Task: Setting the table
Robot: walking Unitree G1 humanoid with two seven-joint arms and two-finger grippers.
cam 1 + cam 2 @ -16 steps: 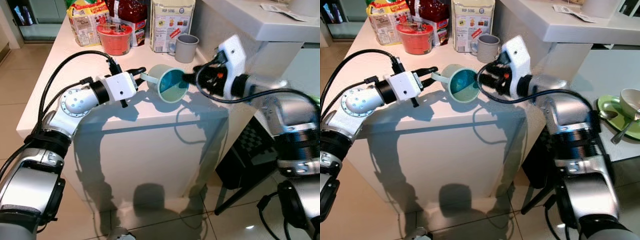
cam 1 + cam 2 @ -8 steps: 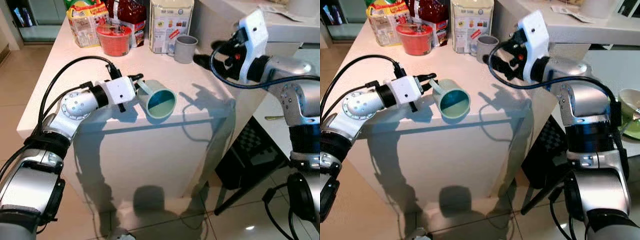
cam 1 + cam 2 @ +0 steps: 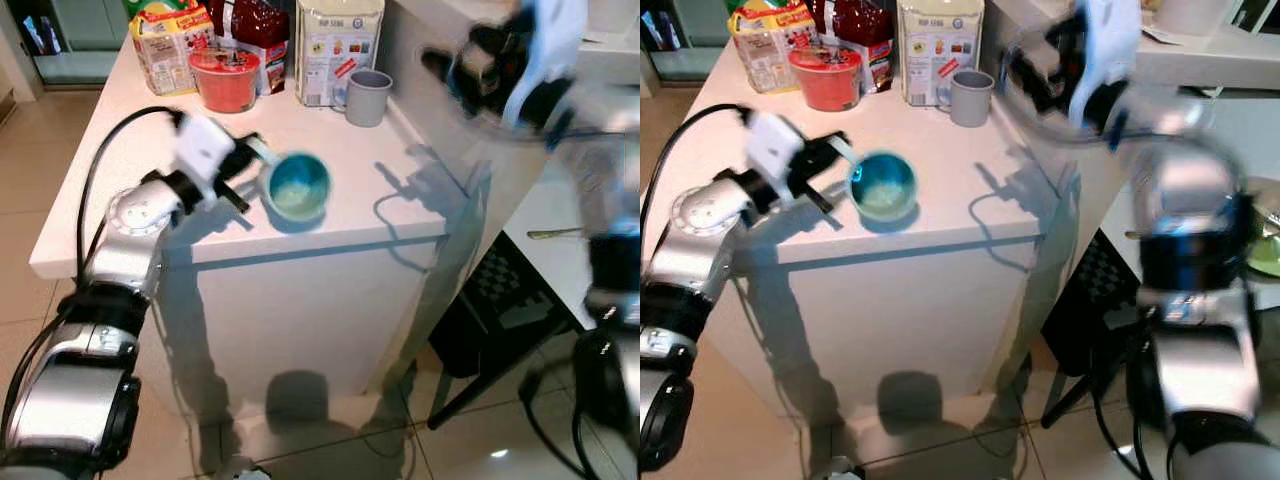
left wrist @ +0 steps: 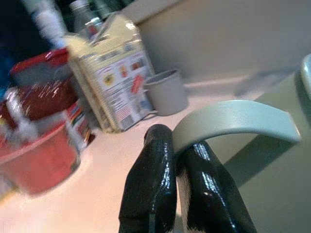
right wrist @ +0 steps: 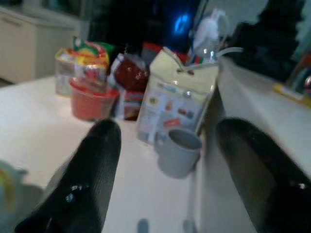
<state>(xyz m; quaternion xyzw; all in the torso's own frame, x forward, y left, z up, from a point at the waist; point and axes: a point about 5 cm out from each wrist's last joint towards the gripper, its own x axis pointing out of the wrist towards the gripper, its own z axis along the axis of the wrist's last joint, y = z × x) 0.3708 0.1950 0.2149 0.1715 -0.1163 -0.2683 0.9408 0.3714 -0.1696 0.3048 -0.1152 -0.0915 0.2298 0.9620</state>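
left jaws pinched on glossy teal mug (image 3: 297, 187) handle, right gripper (image 5: 170, 160) jaws apart

Two mugs: one green mug (image 3: 296, 187) held in the left gripper, one grey mug (image 3: 366, 97) on the tabletop. One red bowl (image 3: 225, 78). Three food packages at the far edge.
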